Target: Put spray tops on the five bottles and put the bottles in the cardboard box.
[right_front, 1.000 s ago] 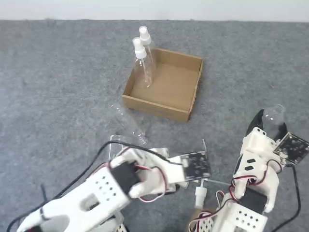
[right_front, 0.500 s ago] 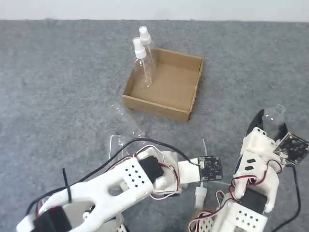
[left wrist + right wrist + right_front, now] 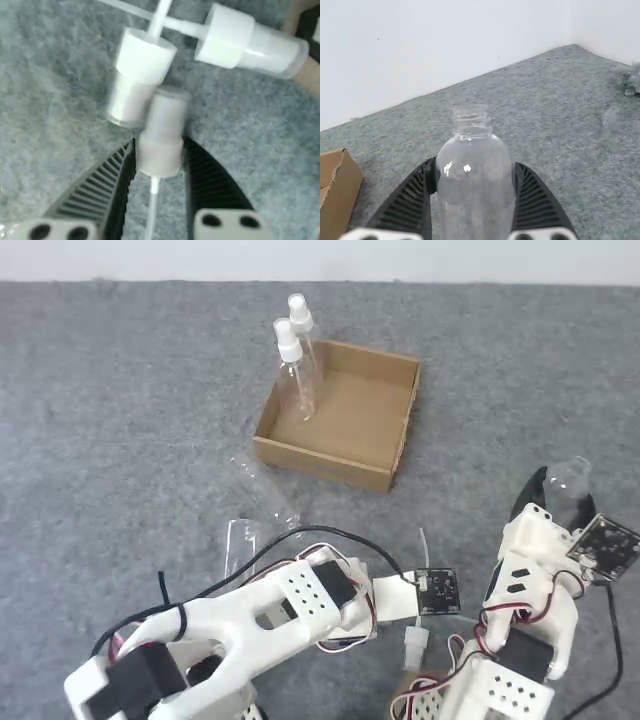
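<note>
The left hand (image 3: 158, 144) is set narrow, its two ribbed fingers (image 3: 117, 175) closed against opposite sides of a white spray top (image 3: 161, 120); the dip tube of this spray top runs back between the fingers toward the wrist; two further loose spray tops lie on the table (image 3: 120, 420) just beyond the fingertips, the nearer one (image 3: 140, 75) touching or almost touching the held top, the farther one (image 3: 250, 37) lying on its side with its tube crossing above the nearer; in the high view one spray top (image 3: 415, 640) shows on the table near the front edge, between the two arms. The right hand (image 3: 472, 172) is closed on a clear, open-necked bottle (image 3: 470, 150), one finger on each side of the body, neck upright and uncapped; in the high view the same bottle (image 3: 568, 478) stands out above the right hand (image 3: 560, 492), at the right side of the table and well apart from the cardboard box (image 3: 320, 462). The cardboard box sits open at the centre of the table toward the far edge; two capped bottles stand upright at its far-left corner, the front one (image 3: 298, 380) inside the box against the left wall, the rear one (image 3: 300, 310) directly behind it; whether these two touch cannot be determined. Two more clear bottles lie on their sides on the table between the box and the left arm, one (image 3: 262, 488) just in front of the box's near-left corner, the other (image 3: 238, 540) nearer the arm; a corner of the cardboard box (image 3: 335, 185) shows in the right wrist view.
</note>
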You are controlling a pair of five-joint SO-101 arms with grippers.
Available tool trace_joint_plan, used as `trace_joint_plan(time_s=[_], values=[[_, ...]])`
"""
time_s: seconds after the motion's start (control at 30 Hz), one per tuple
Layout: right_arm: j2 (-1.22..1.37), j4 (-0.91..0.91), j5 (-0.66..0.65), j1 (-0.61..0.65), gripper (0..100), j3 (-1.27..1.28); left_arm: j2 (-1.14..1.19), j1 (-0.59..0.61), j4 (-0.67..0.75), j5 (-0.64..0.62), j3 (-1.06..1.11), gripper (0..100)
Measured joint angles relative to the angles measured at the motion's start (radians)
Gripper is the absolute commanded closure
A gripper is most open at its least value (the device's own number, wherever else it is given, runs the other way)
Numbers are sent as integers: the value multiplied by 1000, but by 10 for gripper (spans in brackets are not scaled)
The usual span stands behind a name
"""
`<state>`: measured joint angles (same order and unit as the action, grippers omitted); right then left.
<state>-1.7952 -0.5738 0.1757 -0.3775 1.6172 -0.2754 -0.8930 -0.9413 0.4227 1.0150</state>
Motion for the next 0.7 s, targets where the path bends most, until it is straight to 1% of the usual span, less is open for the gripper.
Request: trace_joint_plan(time_s=[0.17,0.3,0.57,0.7], values=[[0,0,0,0,981,0,0,-3,0,0,0,915],[0,0,0,0,981,0,0,-3,-21,-2,-17,949],[0,0,0,0,981,0,0,-5,-181,-5,-112,960],[0,0,0,0,981,0,0,-5,-203,-37,-123,960]])
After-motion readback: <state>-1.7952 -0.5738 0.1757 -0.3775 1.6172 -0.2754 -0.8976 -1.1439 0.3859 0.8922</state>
